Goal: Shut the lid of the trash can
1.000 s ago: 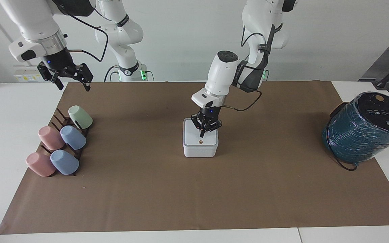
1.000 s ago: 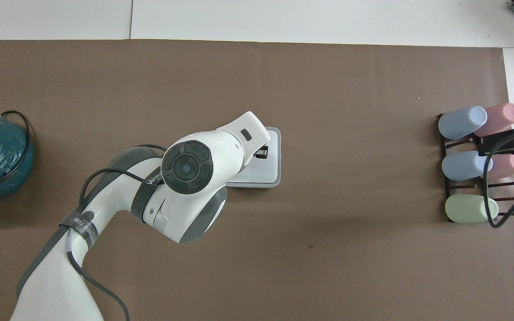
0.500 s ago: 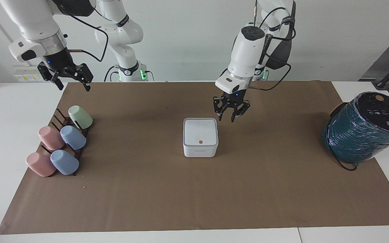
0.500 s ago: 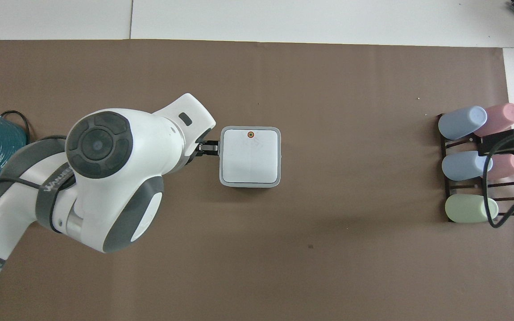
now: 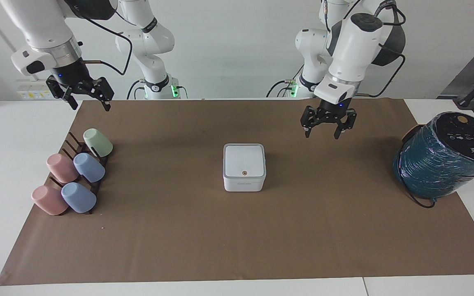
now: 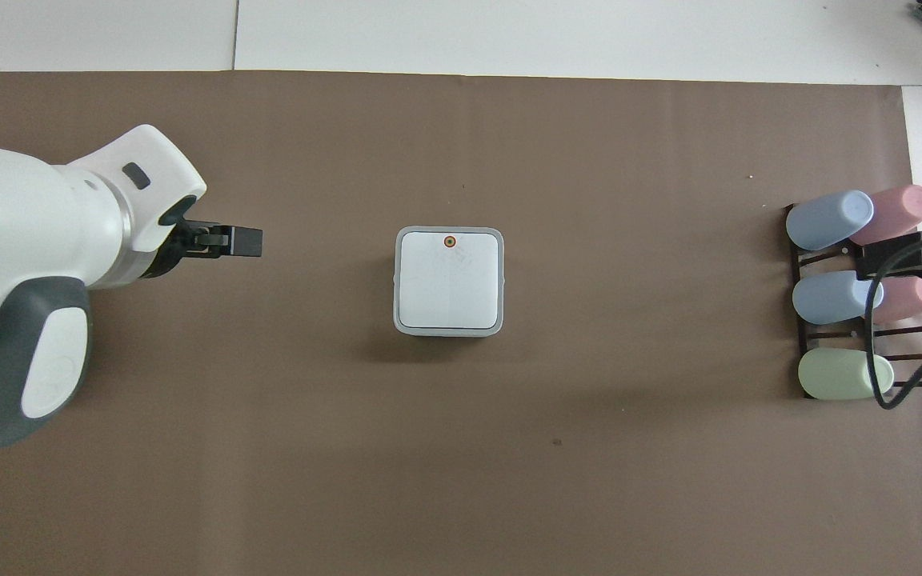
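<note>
The trash can (image 5: 244,183) is a small white box in the middle of the brown mat. Its lid (image 5: 244,161) lies flat and shut on it, orange dot up, and also shows in the overhead view (image 6: 449,284). My left gripper (image 5: 322,133) hangs open and empty in the air over bare mat, apart from the can, toward the left arm's end of the table. It also shows in the overhead view (image 6: 237,242). My right gripper (image 5: 90,105) waits open and empty, raised over the cup rack.
A dark rack (image 5: 71,144) with several pastel cups lies at the right arm's end of the table (image 6: 853,296). A large teal wrapped cylinder (image 5: 442,158) with a black top stands at the left arm's end. The brown mat (image 5: 237,238) covers most of the table.
My left gripper has lifted off the lid and swung away toward the left arm's end of the table. The lid stays shut. The right arm has not moved.
</note>
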Motion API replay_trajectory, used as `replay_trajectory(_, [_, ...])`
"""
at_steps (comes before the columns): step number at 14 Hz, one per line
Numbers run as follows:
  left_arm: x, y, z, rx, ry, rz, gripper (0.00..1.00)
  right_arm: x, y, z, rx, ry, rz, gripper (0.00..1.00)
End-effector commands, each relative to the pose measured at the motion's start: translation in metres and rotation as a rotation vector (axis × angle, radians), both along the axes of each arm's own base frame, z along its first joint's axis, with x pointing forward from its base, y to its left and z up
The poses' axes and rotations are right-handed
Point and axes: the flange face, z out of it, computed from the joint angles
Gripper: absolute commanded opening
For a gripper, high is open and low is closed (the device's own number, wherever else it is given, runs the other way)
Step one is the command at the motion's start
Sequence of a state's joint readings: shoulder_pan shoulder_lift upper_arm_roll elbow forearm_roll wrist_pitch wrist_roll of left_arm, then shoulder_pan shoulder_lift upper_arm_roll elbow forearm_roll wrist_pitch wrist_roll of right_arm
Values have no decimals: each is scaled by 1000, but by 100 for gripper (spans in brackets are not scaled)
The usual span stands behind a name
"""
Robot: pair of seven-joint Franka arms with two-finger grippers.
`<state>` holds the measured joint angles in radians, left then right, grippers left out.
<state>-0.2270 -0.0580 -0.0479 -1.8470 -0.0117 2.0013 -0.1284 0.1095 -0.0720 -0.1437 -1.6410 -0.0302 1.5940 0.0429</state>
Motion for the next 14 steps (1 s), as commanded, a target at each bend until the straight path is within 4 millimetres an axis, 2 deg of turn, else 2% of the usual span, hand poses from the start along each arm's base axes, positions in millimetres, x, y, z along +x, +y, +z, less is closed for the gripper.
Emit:
replay_trajectory(1, [7,37,37,42,7,-71,100,-5,-1,2,-8,4,20,100])
replay_trajectory(3, [6,57,61,51,20,-71,100,-5,-1,2,-8,4,20,100])
replay_trajectory(5, [-1,63,92,64,47,-90,100,-5,-2,2,-8,4,19,100])
replay_trajectory(8, [11,66,112,59,117,-85,100,-5,-2,2,-8,4,19,100])
replay_trajectory(10, [19,67,115,47,118,-82,100,-5,-1,2,-8,4,20,100])
replay_trajectory(11, [15,65,119,45,116,-83,100,-5,-2,2,-10,4,19,100])
replay_trajectory(12, [11,68,118,51,128,-82,100,-5,-2,2,-8,4,19,100])
replay_trajectory(14, [-12,78,108,58,186,-55,100,-6,-2,3,-10,1,19,100])
